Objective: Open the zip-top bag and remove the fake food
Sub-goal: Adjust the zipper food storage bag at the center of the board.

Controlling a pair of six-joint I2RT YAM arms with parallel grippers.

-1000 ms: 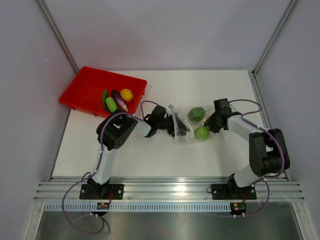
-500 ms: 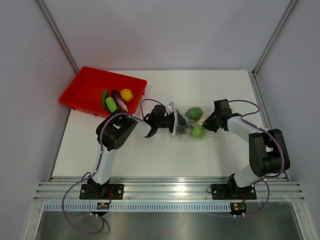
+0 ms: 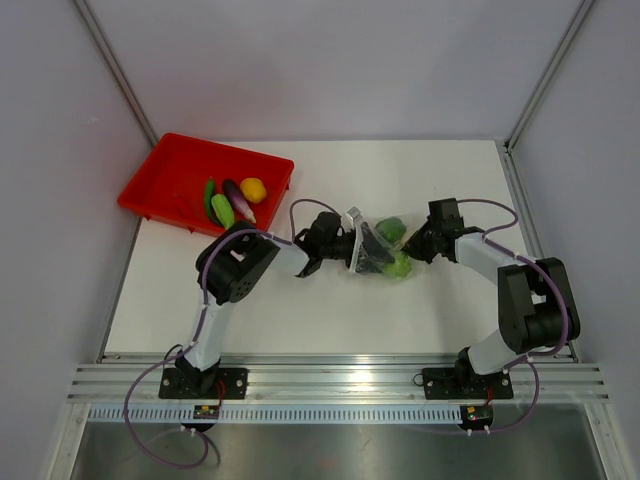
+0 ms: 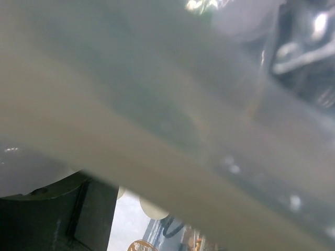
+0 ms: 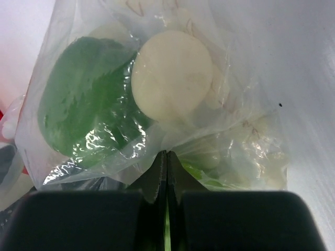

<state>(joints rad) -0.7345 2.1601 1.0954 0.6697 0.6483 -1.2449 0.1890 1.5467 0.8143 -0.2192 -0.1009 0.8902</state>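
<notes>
Two green pieces of fake food (image 3: 391, 230) sit inside the zip-top bag (image 3: 372, 258), which lies crumpled mid-table (image 3: 450, 180). We see the right gripper (image 5: 166, 159) pinched shut on a fold of film at the bag's right side. The left gripper (image 3: 350, 244) meets the bag's left edge; plastic blurs its camera, and its jaws stand part open. Other toy pieces (image 3: 232, 200) lie in the red tray (image 3: 170, 180), far left.

The clear crinkly plastic zip-top bag (image 3: 371, 254) lies mid-way on the white table (image 3: 330, 312), green toy fruits (image 3: 392, 229) inside; the red plastic tray (image 3: 172, 170), far left, holds toy vegetables (image 3: 228, 201).
</notes>
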